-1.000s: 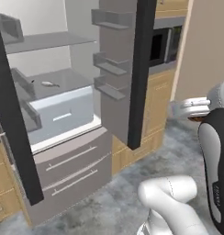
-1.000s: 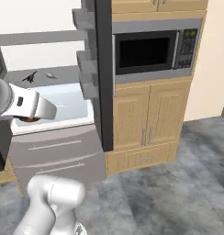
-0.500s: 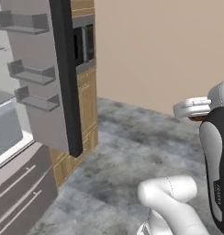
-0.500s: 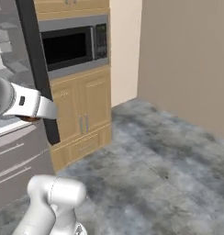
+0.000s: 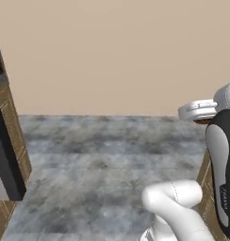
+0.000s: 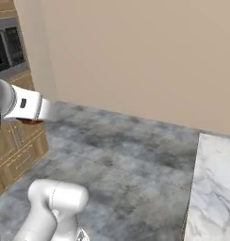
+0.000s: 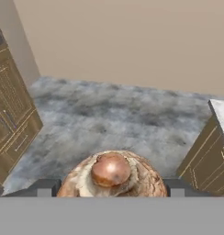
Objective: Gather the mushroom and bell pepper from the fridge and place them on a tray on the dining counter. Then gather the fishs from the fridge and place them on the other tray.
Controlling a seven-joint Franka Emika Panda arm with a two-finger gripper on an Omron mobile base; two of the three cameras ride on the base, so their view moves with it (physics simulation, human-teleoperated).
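Note:
The mushroom (image 7: 111,176), a brown cap with a rounded stem stub, sits low in the hand view, and my gripper (image 7: 111,188) is shut on it, one dark fingertip (image 7: 42,187) on each side. Seen from the left base, the hand (image 5: 199,110) is raised at the right with a bit of brown under it. Seen from the right base, the hand (image 6: 29,106) is at the left. The dining counter's marbled top (image 6: 213,188) shows at the lower right, and its tan side (image 7: 205,156) stands at the right of the hand view. The fridge (but for part of its open door), bell pepper, fishs and both trays are out of view.
A plain beige wall (image 5: 117,56) runs across ahead above grey mottled floor (image 5: 102,160). Wooden cabinets (image 7: 13,119) with a microwave (image 6: 4,47) above them stand at the left. A dark upright edge (image 5: 4,141) lies at the far left.
The whole picture has swept sideways: the base has turned away from the open fridge, which has almost left the views at the left. Wall, floor and counter have come in. The gripper still holds the mushroom.

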